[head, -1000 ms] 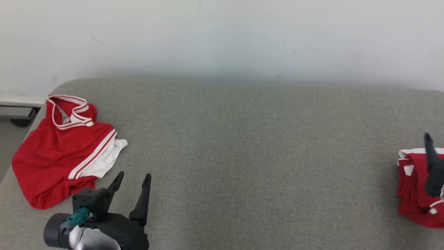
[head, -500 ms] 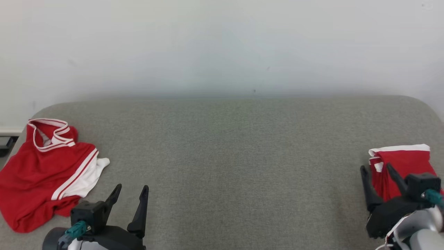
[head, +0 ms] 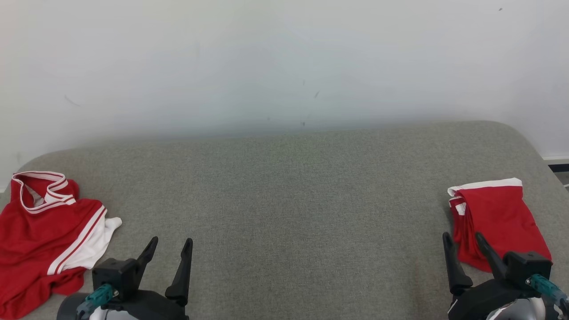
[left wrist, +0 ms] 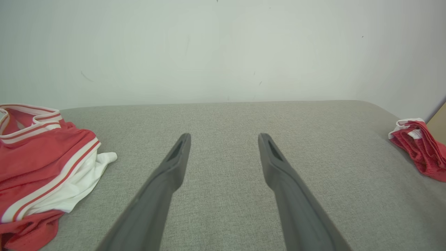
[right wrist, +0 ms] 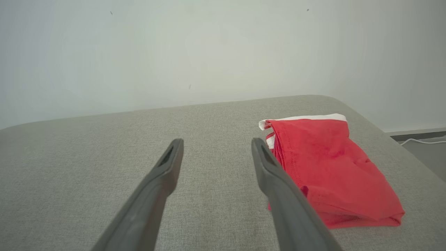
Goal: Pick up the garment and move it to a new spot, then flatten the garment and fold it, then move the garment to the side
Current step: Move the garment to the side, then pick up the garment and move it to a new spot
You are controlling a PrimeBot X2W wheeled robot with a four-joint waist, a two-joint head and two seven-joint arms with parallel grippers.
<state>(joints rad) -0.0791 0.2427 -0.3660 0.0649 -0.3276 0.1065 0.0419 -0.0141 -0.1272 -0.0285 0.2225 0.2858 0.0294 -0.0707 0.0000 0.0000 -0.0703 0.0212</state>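
Both jaws wide, empty. Folded garment (head: 493, 222) sits at 3 o'clock. Likely next: left jaws grab crumpled garment (head: 31, 235) at 9 o'clock.

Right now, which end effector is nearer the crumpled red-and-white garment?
Left. The left end effector is just beside the crumpled garment, not touching; the right end effector is across the cushion, by the folded garment.

Red cloth garment (head: 495, 222) on matt woven couch (head: 284, 200).
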